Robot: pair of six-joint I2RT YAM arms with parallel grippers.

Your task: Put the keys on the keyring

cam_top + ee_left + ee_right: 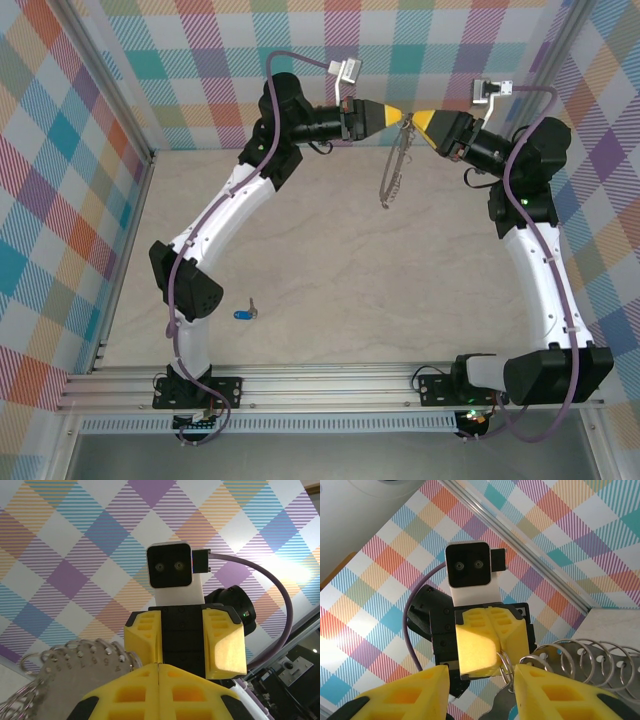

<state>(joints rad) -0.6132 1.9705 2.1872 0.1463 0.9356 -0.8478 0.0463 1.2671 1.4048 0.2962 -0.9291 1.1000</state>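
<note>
The keyring [393, 165], a grey metal loop strung with several wire rings, hangs above the back of the table. My left gripper [398, 117] is shut on its top. In the left wrist view the yellow fingers [159, 666] meet with no gap, and the ring's metal tag [70, 672] shows to their left. My right gripper [424, 121] faces it nose to nose. Its jaws [480, 680] stand open, with a wire ring [504, 662] of the keyring between them, close to the right finger [555, 690]. The blue-headed key [243, 314] lies on the table near the left arm's base.
Checked walls close in the table at the back and on both sides. An aluminium rail [330, 385] runs along the near edge. Both arms arch high over the pale tabletop [350, 280].
</note>
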